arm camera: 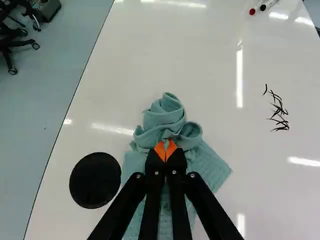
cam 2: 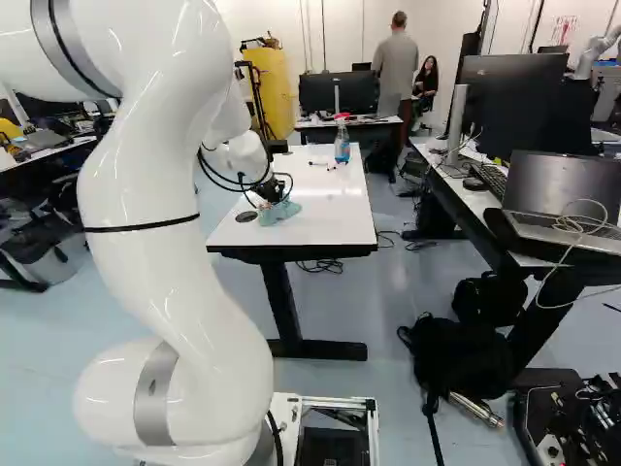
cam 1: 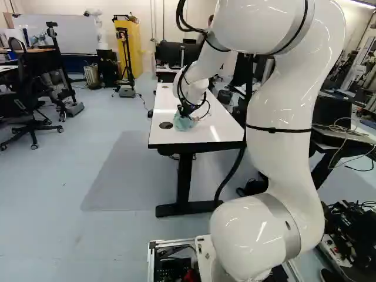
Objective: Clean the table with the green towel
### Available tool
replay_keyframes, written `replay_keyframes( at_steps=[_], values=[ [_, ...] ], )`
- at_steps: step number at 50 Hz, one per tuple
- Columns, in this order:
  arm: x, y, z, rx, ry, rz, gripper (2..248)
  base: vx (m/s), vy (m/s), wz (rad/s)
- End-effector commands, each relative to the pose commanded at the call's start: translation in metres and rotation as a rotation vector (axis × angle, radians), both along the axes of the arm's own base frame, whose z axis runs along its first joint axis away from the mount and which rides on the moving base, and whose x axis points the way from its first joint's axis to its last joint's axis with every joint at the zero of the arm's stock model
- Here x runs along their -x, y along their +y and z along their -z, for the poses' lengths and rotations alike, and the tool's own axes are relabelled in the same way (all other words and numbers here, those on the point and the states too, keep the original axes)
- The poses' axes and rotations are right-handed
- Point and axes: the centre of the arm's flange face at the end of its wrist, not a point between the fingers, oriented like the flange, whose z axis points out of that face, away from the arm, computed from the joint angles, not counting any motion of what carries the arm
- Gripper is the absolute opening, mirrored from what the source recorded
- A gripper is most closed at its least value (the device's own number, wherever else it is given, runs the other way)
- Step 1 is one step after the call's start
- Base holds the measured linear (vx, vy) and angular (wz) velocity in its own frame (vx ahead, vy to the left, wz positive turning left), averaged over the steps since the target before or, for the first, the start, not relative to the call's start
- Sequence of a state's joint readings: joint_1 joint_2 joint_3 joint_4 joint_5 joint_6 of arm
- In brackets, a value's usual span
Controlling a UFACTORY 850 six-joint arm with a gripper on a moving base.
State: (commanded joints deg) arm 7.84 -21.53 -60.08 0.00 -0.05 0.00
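Observation:
In the left base view my gripper [cam 1: 187, 110] is low over the near end of the white table [cam 1: 202, 126], at the green towel [cam 1: 183, 122]. The wrist view shows the gripper [arm camera: 165, 150] shut on the towel [arm camera: 162, 117], its orange tips together in a bunched fold. The towel's flatter part spreads under the fingers on the tabletop. Black pen marks [arm camera: 279, 112] lie on the white surface, to one side of the towel and apart from it.
A round black disc [arm camera: 95, 180] is set in the tabletop beside the towel. Farther along stand a spray bottle [cam 2: 342, 142] and two markers [arm camera: 257, 8]. A desk with a laptop [cam 2: 563, 199] is to the right in the right base view; chairs [cam 1: 26, 108] stand at far left.

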Motion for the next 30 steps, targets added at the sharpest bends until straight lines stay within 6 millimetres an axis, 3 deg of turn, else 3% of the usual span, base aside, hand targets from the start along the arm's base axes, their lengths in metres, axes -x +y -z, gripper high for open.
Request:
replay_keyframes(
  at_steps=[14, 30],
  values=[
    [0.021, 0.007, -0.001, 0.002, 0.011, -0.017, 21, 0.000, 0.000, 0.000],
    [0.040, -0.013, -0.002, 0.003, 0.022, 0.013, 21, 0.000, 0.000, 0.000]
  ],
)
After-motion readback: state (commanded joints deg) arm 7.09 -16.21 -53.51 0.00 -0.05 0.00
